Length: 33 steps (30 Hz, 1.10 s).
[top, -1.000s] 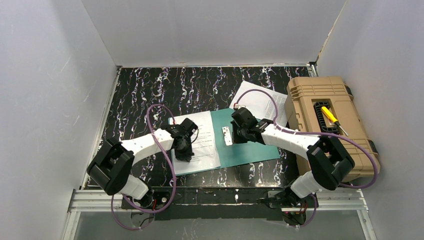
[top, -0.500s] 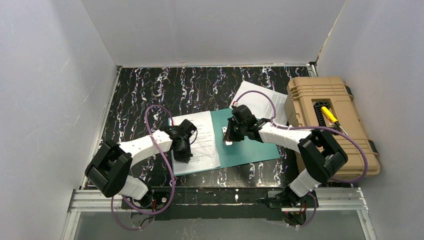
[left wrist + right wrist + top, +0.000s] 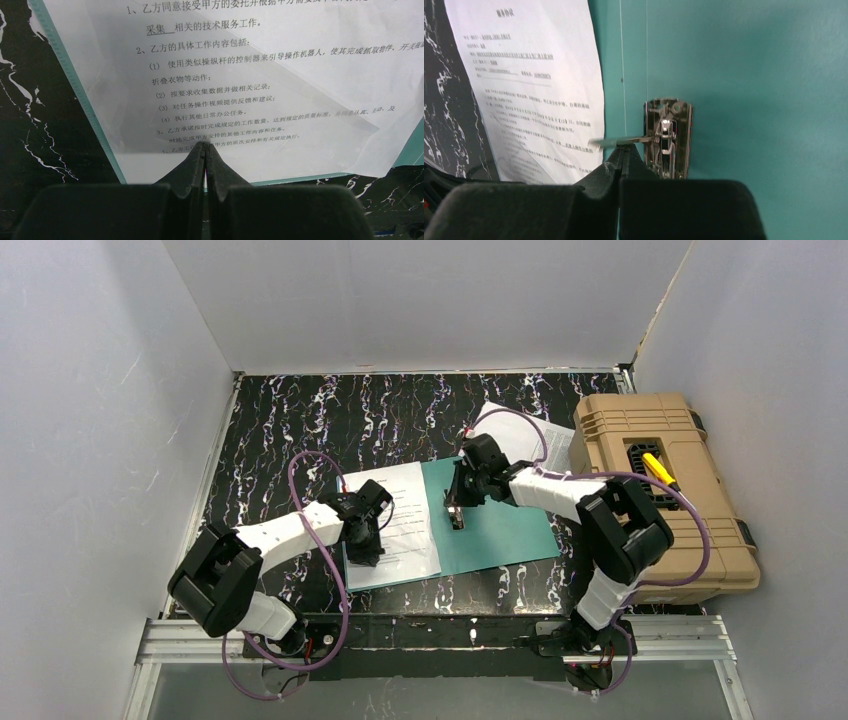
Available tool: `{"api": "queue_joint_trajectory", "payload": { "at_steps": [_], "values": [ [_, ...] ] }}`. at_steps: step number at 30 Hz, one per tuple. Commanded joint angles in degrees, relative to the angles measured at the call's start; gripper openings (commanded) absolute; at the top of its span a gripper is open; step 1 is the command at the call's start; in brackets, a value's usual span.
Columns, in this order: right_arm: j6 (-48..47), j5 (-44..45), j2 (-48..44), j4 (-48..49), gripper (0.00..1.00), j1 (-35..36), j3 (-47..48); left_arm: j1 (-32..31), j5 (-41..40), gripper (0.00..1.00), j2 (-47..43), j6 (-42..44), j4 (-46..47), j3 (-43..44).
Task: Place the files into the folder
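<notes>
Right fingers [image 3: 605, 174] apparently pinch clip [image 3: 668, 137] on folder [image 3: 749, 75].

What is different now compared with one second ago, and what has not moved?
The right gripper moved left across the open teal-green folder and now sits, fingers closed, at the small metal clip on its spine; whether it pinches the clip's lever is unclear. The left gripper stayed closed, tips on the white printed sheet on the folder's left half. The tan plastic toolbox did not move.
</notes>
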Motion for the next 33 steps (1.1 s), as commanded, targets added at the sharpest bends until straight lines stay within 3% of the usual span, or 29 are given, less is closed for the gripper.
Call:
{"api": "queue_joint_trajectory", "payload": {
  "at_steps": [1, 13, 14, 18, 23, 28, 33],
  "values": [
    [-2.5, -0.9, 2.6, 0.7, 0.01, -1.3, 5.7, -0.2, -3.1, 0.0, -0.5, 0.4, -3.7, -2.1],
    [-6.9, 0.1, 4.7, -2.9, 0.01, -2.8, 12.0, -0.2, -3.5, 0.0, -1.0, 0.4, -4.0, -2.0],
    [-7.5, 0.7, 3.8, -3.2, 0.03, -2.8, 11.6, -0.2, -3.4, 0.0, -1.3, 0.4, -4.2, -1.9],
    [-10.4, 5.0, -0.6, -6.2, 0.27, -2.9, 10.2, -0.2, -3.5, 0.0, -2.8, 0.6, -4.9, -1.2],
    [-13.2, 9.5, -5.5, -9.1, 0.43, -2.9, 6.4, -0.2, -3.9, 0.0, -5.6, 0.6, -6.6, -0.6],
    [-14.3, 10.4, -8.1, -9.3, 0.55, -2.8, 1.8, -0.2, -4.7, 0.0, -8.5, 0.5, -8.0, 0.1],
    [-14.1, 8.7, -7.1, -8.3, 0.58, -2.7, 0.3, -0.2, -5.2, 0.08, -11.4, 0.6, -10.2, 1.4]
  ]
}}
